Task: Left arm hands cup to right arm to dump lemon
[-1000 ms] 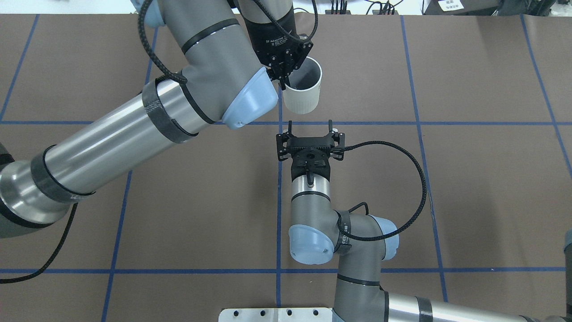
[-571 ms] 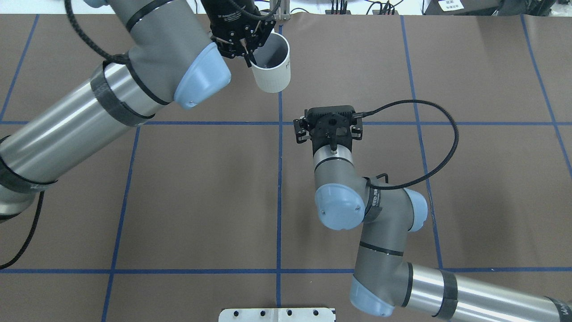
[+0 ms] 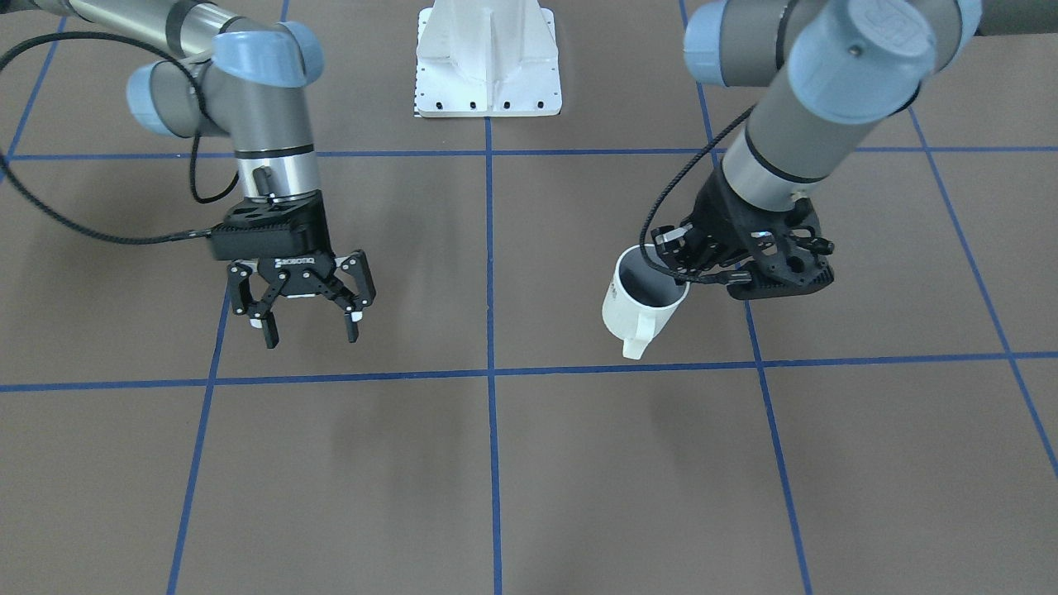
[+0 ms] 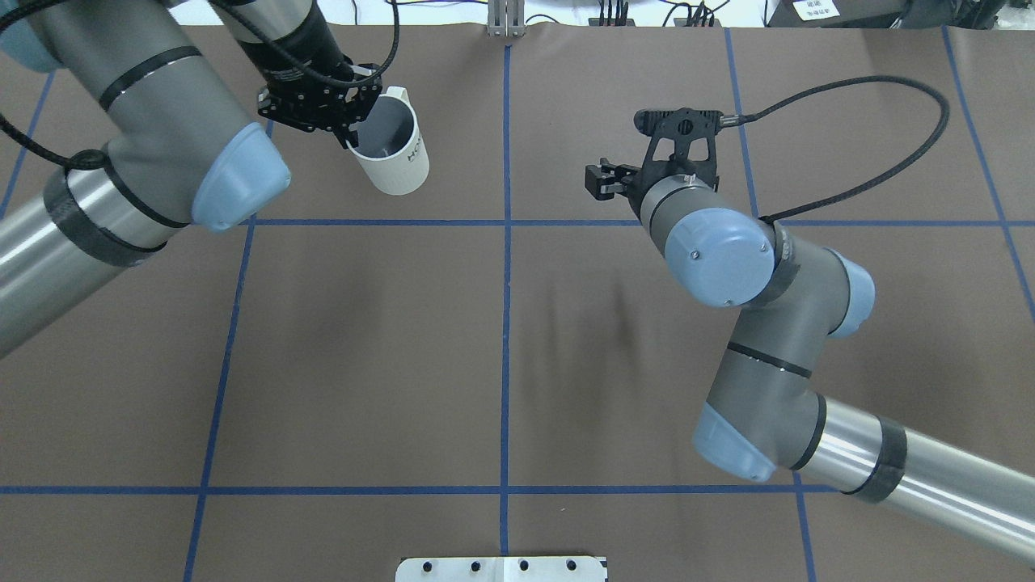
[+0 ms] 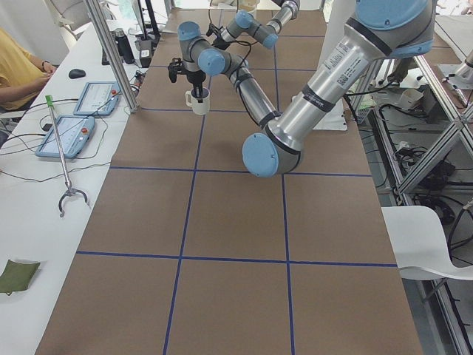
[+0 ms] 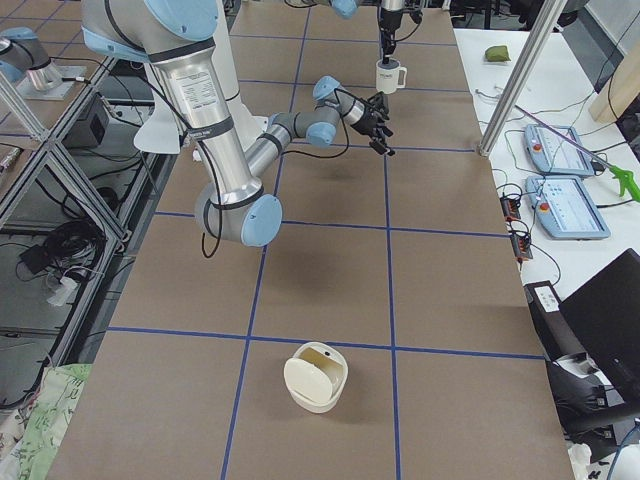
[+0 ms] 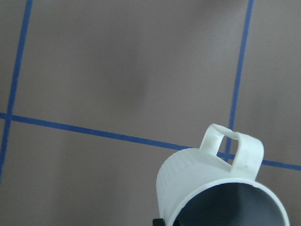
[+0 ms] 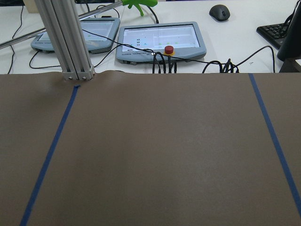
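Note:
The cream-white cup [image 4: 396, 153] hangs a little tilted from my left gripper [image 4: 349, 129], which is shut on its rim, one finger inside the grey interior. It sits at the far left of the table, held well above the surface, not touching it. The cup also shows in the front view [image 3: 640, 302] with its handle toward the camera, and in the left wrist view [image 7: 221, 188]. No lemon shows in the cup or on the table. My right gripper [image 3: 306, 326] is open and empty, hanging well apart from the cup on the right half.
The white robot base plate [image 3: 488, 66] sits at the near edge. A cream container [image 6: 315, 375] lies on its side at the table's right end. An aluminium post [image 8: 66, 37] and teach pendants [image 8: 160, 42] stand at the far edge.
My left arm has carried the cup leftward, away from the table's middle. My right arm has swung to the right and farther from the base, so the two grippers are farther apart.

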Available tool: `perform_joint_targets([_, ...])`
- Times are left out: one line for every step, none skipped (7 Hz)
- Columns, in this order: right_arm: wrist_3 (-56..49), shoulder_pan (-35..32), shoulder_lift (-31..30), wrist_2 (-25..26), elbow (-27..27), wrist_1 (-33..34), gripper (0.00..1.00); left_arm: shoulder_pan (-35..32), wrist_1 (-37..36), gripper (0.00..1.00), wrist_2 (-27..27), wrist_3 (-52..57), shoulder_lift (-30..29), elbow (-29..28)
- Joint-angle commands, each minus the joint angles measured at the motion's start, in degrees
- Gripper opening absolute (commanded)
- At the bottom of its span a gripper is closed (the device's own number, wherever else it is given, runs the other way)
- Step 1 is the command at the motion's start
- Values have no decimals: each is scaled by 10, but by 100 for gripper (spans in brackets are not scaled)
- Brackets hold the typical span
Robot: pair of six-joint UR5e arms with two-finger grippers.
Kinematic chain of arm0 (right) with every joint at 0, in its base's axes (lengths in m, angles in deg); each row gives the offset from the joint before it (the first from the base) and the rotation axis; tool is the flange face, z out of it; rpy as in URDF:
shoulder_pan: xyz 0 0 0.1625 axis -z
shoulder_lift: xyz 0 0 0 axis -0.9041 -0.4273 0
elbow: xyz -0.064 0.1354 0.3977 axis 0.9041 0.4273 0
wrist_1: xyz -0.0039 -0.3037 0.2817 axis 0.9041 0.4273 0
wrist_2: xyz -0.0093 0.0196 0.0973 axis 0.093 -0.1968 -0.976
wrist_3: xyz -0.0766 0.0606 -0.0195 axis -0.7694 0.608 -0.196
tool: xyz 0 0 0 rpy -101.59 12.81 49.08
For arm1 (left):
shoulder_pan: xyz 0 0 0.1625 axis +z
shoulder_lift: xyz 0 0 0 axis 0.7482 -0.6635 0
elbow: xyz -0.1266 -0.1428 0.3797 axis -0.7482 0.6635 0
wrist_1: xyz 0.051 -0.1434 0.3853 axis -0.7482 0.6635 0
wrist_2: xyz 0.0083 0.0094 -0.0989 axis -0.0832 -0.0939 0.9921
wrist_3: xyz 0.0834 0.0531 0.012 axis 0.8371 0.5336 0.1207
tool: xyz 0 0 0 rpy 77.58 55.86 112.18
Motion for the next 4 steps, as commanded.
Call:
perform_joint_targets([-99,-122,-45,-186,-3,6,100,-30,114,0,40,66,132,14])
perform_joint_targets([-107,-184,-67,-279,1,7,100,-43,124,0,41,112,168,14])
perform_joint_targets([-155,-232,-109,-353,2,7,100,-67,119,0,41,190,199,13])
perform_joint_targets([-202,-268,-147,-399,1,7,100,-81,121,0,42,226,227,13])
